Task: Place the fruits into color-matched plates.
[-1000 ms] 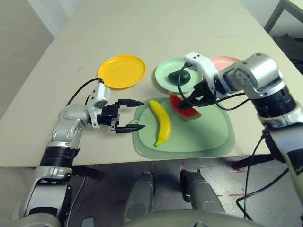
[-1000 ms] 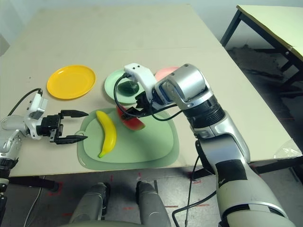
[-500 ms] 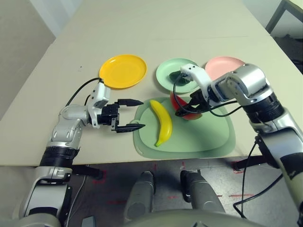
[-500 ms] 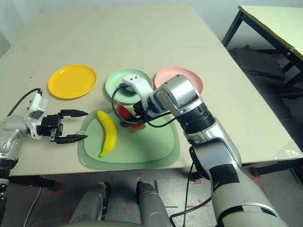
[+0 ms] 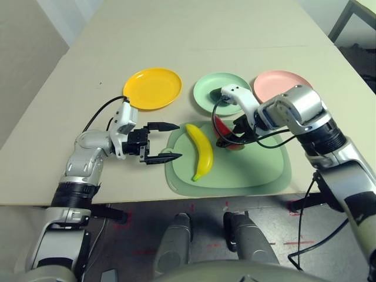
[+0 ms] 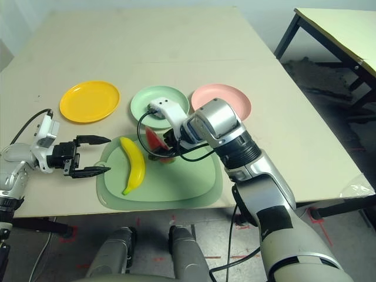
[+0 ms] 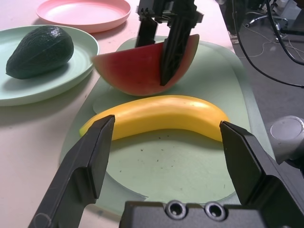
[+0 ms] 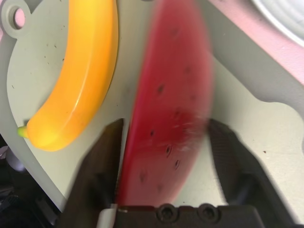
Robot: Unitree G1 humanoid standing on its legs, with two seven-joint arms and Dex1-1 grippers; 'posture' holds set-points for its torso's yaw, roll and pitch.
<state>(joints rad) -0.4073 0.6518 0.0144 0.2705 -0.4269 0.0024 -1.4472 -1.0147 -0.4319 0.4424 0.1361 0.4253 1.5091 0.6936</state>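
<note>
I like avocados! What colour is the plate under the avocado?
Mint green plate, holding the dark green avocado. The left wrist view shows it best.

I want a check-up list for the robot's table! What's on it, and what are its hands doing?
Surface: beige table, pale green mat at the near edge.
Job's things: avocado already on the mint green plate; banana and watermelon wedge on the mat; yellow plate and pink plate empty.
Clutter: nothing seen.
Grippers: left end effector open, beside the mat facing the banana; right end effector gripping the watermelon wedge.
Cables: black cables looped on both forearms.
Surroundings: a second table to the right, floor with red marks below.
</note>
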